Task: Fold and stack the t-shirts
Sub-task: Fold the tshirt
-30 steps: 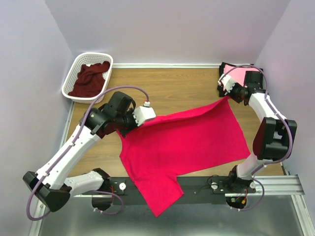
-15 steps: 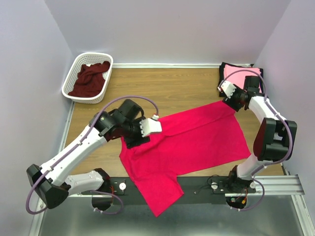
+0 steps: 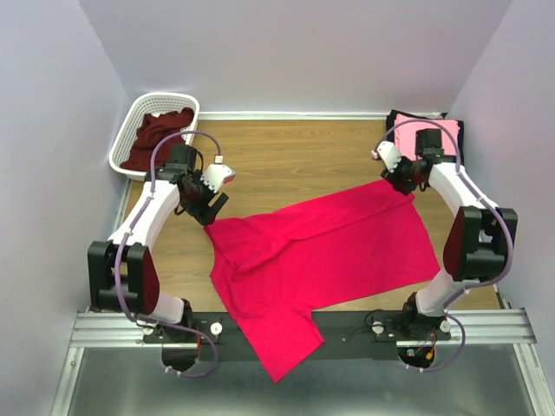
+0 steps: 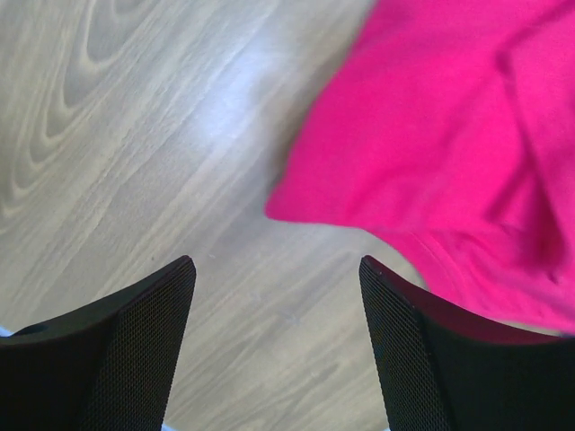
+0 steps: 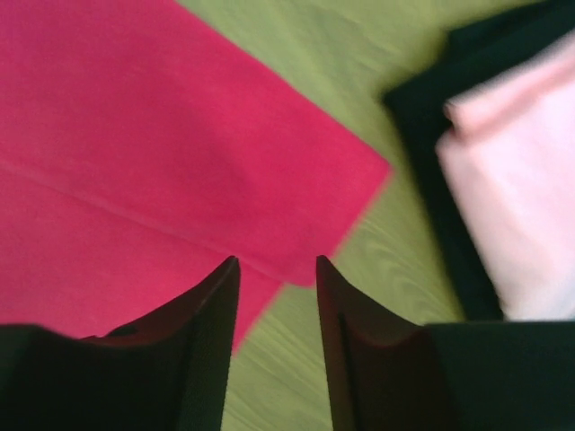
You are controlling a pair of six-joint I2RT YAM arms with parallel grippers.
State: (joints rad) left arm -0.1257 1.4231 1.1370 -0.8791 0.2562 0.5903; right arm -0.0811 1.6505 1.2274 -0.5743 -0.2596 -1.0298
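Crimson job half under way: red shirt (image 3: 338, 247) spread out, both grippers empty.

Nearest, one flap of the red shirt hangs past the table (image 3: 295, 156) edge; the rest lies flat on the wood, with a loose fold along its far-left part. Just off its far-left corner the left gripper (image 4: 277, 265) hovers, jaws wide apart, nothing in them. At its far-right corner the right gripper (image 5: 277, 260) shows a narrower gap, also bare. Beyond that corner a folded pink shirt (image 3: 416, 134) lies on a black shirt (image 3: 454, 130), so two look done. Beyond the far-left corner a maroon shirt (image 3: 160, 139) sits crumpled in the basket (image 3: 130, 121). Roughly halfway, I judge: red needs folding and stacking, maroon everything.
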